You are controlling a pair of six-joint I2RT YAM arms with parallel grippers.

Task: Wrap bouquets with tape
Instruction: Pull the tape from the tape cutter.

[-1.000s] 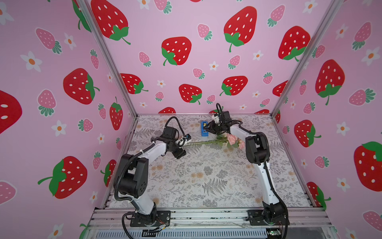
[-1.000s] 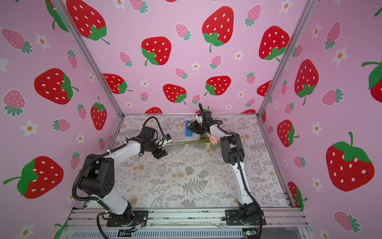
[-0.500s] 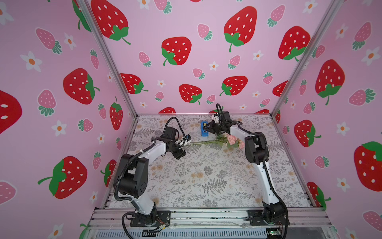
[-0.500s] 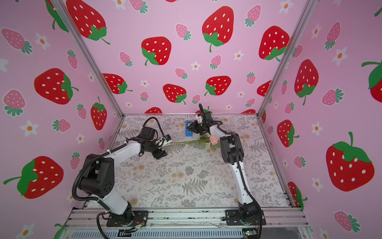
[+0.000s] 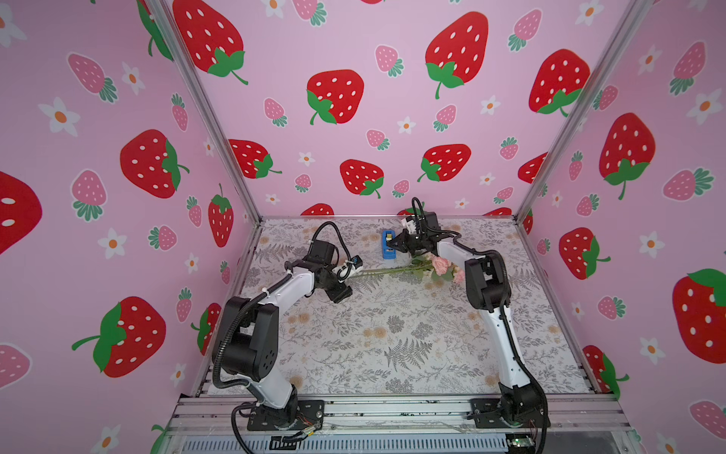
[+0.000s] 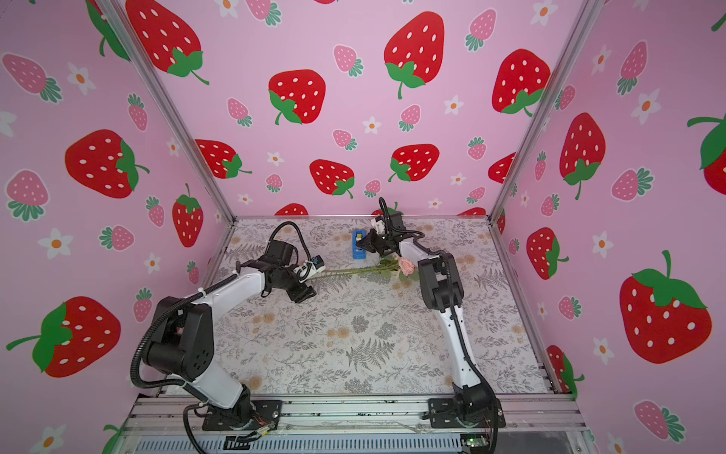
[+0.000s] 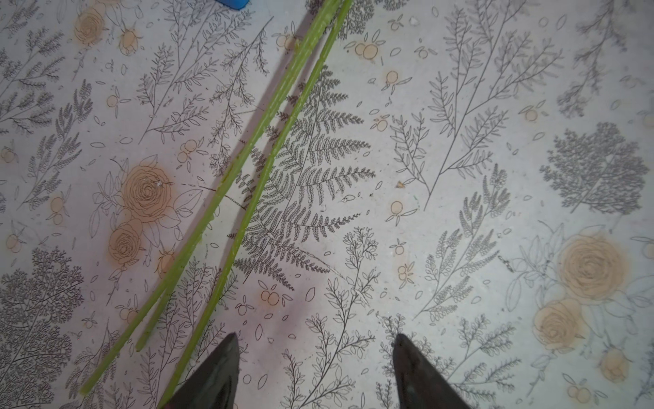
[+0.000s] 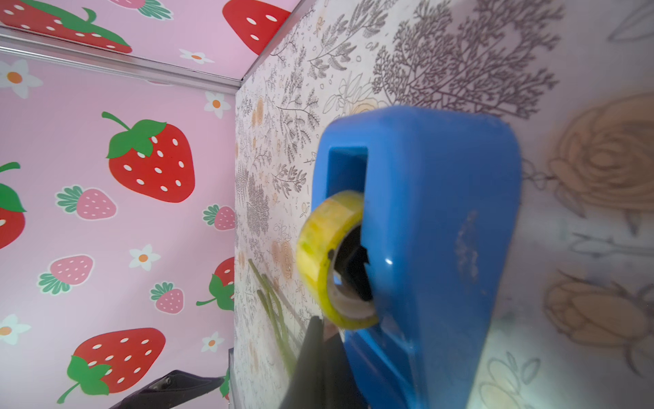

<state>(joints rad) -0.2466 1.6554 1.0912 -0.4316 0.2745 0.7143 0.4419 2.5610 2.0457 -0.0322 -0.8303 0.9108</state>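
Note:
The bouquet (image 5: 442,265) lies on the table with its pink blooms by my right arm; its thin green stems (image 7: 247,177) run toward my left gripper. The left gripper (image 7: 315,340) hovers open over the stem ends, which lie beside one finger with nothing between the jaws; both top views show it (image 5: 340,293) (image 6: 302,293). The tape is a yellowish roll (image 8: 329,255) in a blue dispenser (image 8: 442,212) near the back wall (image 5: 388,245) (image 6: 358,247). My right gripper (image 8: 318,322) is shut at the roll's edge, pinching a pale strip of tape.
Pink strawberry-print walls close in the table on three sides; the dispenser sits close to the back wall (image 5: 353,118). The floral-print table surface (image 5: 393,334) stretches toward the front rail (image 5: 393,408), where both arm bases are mounted.
The right gripper's jaws have closed at the tape roll. The left gripper has stayed open over the stem ends, hardly moving.

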